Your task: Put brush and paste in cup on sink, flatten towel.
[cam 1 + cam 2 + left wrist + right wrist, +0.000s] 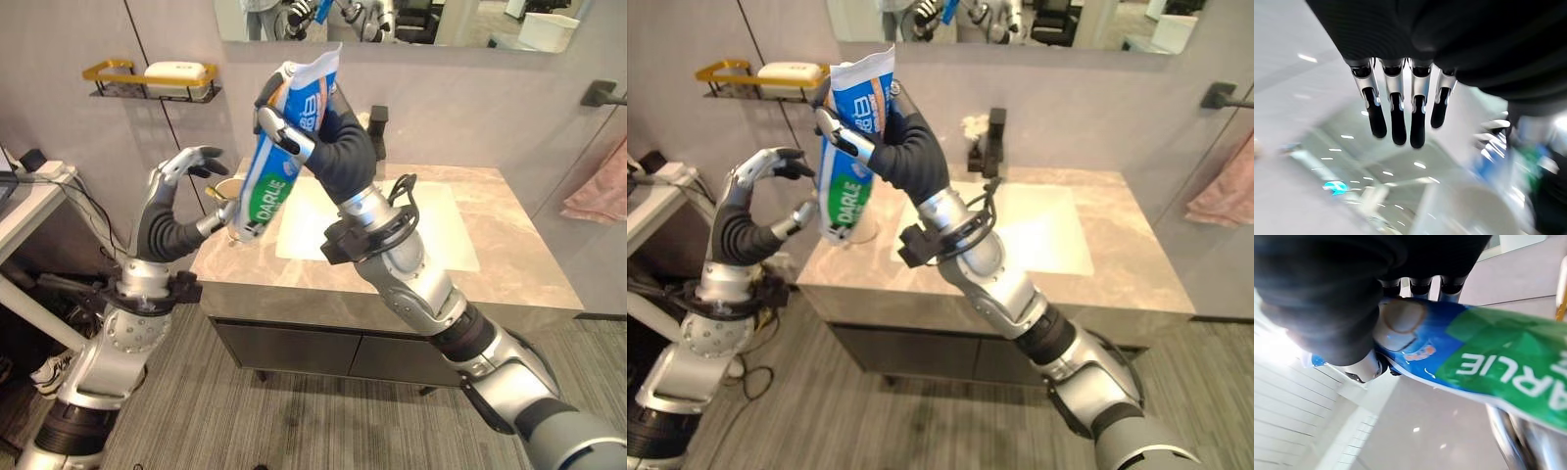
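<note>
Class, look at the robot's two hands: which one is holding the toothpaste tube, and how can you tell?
The right hand: its fingers curl round the tube, held above the cup. The left hand is open, holding nothing.

Toothpaste tube (284,147) blue, green, white; towel (598,186) pink

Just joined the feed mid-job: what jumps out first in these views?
The right hand holds a big blue-and-green toothpaste tube upright, its lower end well above the cup on the counter's left corner. The left hand is open, higher than that cup. A pink towel hangs at the far right.
</note>
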Motion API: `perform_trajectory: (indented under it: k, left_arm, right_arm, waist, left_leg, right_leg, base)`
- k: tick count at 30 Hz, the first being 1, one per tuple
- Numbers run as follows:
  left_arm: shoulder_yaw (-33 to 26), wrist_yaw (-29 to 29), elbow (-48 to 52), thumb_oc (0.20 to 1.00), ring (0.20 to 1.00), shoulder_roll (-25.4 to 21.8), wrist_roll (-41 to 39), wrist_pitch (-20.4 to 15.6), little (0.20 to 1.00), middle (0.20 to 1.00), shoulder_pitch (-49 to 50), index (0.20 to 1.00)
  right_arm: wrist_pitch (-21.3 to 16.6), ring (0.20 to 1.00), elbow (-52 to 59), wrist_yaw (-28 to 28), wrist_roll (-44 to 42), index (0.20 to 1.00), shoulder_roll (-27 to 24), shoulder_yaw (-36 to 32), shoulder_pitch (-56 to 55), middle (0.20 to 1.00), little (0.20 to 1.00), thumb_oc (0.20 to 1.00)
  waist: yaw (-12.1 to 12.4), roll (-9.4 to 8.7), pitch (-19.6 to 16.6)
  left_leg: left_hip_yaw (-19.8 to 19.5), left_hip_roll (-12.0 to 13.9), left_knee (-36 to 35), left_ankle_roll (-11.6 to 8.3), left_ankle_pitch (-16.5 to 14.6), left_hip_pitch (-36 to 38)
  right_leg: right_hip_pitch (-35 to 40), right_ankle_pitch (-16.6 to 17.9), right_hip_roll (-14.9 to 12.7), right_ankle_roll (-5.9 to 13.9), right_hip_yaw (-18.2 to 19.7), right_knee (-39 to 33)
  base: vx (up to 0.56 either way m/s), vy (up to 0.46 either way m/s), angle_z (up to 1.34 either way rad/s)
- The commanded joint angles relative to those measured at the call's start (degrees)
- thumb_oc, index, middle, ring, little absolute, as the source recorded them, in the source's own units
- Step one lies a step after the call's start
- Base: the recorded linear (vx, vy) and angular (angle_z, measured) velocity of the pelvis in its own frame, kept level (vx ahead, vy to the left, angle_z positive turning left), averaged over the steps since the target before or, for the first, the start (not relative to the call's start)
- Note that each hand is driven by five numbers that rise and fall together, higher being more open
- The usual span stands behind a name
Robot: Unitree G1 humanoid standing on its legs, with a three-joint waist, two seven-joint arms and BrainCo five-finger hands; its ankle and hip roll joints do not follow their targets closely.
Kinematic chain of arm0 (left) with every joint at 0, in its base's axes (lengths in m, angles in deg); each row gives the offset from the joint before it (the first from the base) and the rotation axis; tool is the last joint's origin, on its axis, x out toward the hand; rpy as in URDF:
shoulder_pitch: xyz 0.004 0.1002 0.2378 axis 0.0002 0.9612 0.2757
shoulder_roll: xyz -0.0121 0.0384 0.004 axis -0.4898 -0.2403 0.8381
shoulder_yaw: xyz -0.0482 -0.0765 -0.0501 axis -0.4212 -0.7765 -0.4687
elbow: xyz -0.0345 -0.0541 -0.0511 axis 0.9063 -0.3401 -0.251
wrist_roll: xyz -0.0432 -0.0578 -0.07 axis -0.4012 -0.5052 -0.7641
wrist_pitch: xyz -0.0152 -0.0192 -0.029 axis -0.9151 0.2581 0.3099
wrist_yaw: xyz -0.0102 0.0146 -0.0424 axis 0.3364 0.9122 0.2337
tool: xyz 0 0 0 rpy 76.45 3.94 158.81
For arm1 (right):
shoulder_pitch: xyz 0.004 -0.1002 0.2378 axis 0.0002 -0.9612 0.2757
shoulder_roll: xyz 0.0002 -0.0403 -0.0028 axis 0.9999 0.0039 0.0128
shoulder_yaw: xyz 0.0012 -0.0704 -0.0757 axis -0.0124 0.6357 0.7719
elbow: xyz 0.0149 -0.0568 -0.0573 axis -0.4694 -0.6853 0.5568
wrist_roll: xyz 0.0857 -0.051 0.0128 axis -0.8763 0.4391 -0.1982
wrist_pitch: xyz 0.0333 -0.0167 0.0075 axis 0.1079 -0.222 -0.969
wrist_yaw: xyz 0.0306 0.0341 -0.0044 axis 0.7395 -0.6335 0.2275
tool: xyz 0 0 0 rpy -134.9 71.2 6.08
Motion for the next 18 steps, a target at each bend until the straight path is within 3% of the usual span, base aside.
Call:
perform_trajectory:
  k: [1, 2, 4, 7, 10, 18]
  left_arm:
    - [-1.4, -0.9, 1.2, 1.0, 1.0, -8.8, -2.3, -1.0, 1.0, 1.0, -0.1, 1.0]
    - [-1.7, -1.4, 1.1, 1.0, 1.0, -9.2, -3.1, -1.1, 1.0, 1.0, 1.5, 1.0]
    - [-2.5, -10.5, 3.7, 1.0, 1.0, -11.9, -17.4, -4.1, 1.0, 1.0, 12.4, 1.0]
    - [1.5, -19.5, -2.5, 1.0, 1.0, -15.1, -29.1, -1.8, 1.0, 1.0, 20.0, 1.0]
    - [2.9, -21.2, -11.5, 1.0, 1.0, -15.3, -33.0, 1.3, 1.0, 1.0, 23.2, 1.0]
    - [4.9, -25.2, -13.9, 1.0, 1.0, -14.7, -34.3, 5.5, 1.0, 1.0, 26.7, 1.0]
  right_arm:
    - [-2.3, 0.2, -3.3, 5.9, 4.0, 0.2, 0.9, -7.1, 8.0, 0.2, 0.2, 0.2]
    - [-2.2, 0.2, -5.0, 6.7, 4.6, 0.2, 0.4, -7.6, 9.7, 0.2, 0.2, 0.2]
    - [-0.5, 0.2, -10.8, 7.2, 7.5, 0.2, -3.9, -6.5, 18.0, 0.2, 0.2, 0.2]
    - [-0.3, 0.2, -17.5, 8.0, 8.3, 0.2, -4.9, -5.4, 24.3, 0.2, 0.2, 0.2]
    - [0.2, 0.2, -20.6, 8.1, 7.4, 0.2, -4.9, -4.2, 26.2, 0.2, 0.2, 0.2]
    - [2.1, 0.2, -19.8, 5.5, 9.0, 0.2, -6.5, -1.4, 25.2, 0.2, 0.2, 0.2]
  waist:
    - [3.2, -3.77, -0.9]
    - [4.0, -4.03, -0.5]
    - [8.1, -4.27, 0.4]
    - [10.9, -4.39, 1.2]
    - [12.4, -4.33, 1.6]
    - [12.6, -4.64, 1.9]
  left_leg:
    - [-1.2, 4.9, 0.5, -4.57, 1.0, -1.0]
    - [-1.9, 4.5, 0.5, -4.32, 1.3, -1.7]
    - [-3.7, 3.7, 0.5, -3.71, 1.3, -3.3]
    - [-5.2, 2.7, 0.5, -3.23, 1.9, -4.8]
    - [-6.4, 2.3, 0.5, -3.19, 1.9, -5.5]
    - [-7.7, 1.9, 0.5, -2.82, 1.8, -6.5]
  right_leg:
    - [-0.2, 4.5, -9.9, 5.01, -2.3, 0.0]
    - [-0.3, 4.8, -10.1, 5.05, -2.8, 0.0]
    - [-0.4, 5.2, -10.3, 5.53, -4.2, 0.0]
    - [-0.1, 6.1, -10.6, 5.97, -6.1, 0.0]
    - [0.4, 5.9, -10.5, 6.19, -7.4, 0.0]
    - [0.4, 5.5, -10.3, 6.27, -8.1, 0.0]
  base:
    - [-0.02, 0.005, 0.54]
    - [0.01, 0.012, 0.55]
    - [0.03, 0.037, 0.56]
    - [0.03, 0.032, 0.37]
    - [0.02, 0.002, 0.28]
    - [0.02, 0.008, 0.13]
